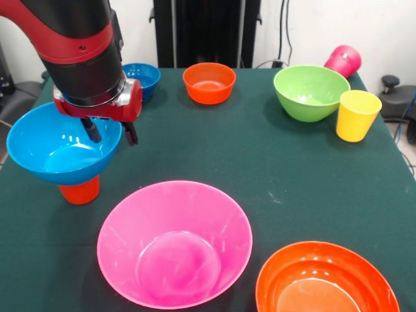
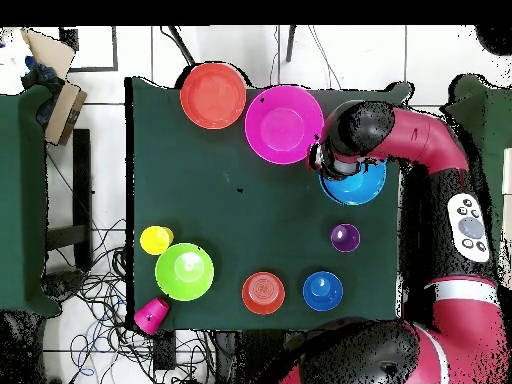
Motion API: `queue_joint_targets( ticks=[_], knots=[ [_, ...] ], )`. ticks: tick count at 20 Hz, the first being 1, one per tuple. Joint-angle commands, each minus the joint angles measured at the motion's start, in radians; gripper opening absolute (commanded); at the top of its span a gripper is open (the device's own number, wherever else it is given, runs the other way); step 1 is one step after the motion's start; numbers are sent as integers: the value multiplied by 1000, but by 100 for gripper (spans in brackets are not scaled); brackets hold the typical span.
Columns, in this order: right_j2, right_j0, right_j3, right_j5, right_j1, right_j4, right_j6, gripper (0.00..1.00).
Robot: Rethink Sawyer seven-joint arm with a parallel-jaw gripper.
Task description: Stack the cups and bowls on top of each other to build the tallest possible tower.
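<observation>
My gripper (image 1: 112, 132) is open. One finger (image 1: 93, 129) hangs inside the medium blue bowl (image 1: 58, 146) and the other just outside its rim. That bowl (image 2: 358, 186) rests upright on the orange cup (image 1: 80, 191). The very large pink bowl (image 1: 174, 244) and large orange bowl (image 1: 327, 281) stand at the near side. The small blue bowl (image 1: 144, 76), small orange bowl (image 1: 208, 82) and lime green bowl (image 1: 311, 91) stand at the far side. The yellow cup (image 1: 356, 115) is upright. The magenta cup (image 1: 343, 60) lies on its side. The purple cup (image 2: 345, 237) shows only in the overhead view.
All stand on a dark green table (image 1: 273, 169). The magenta cup lies at the table's far right corner, at its edge. The black pedestal (image 1: 208, 29) rises behind the far edge. A cardboard box (image 2: 58, 95) and floor cables (image 2: 95, 290) lie beside the table.
</observation>
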Motion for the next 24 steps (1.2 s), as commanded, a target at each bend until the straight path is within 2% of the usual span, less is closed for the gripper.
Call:
queue_joint_targets(
  ticks=[1,13,24],
  knots=[
    [12,42,22,-13,18,-122,-238,100],
    [7,88,-33,132,-23,-103,-222,100],
    [4,92,-14,115,-28,-90,-198,100]
  ],
)
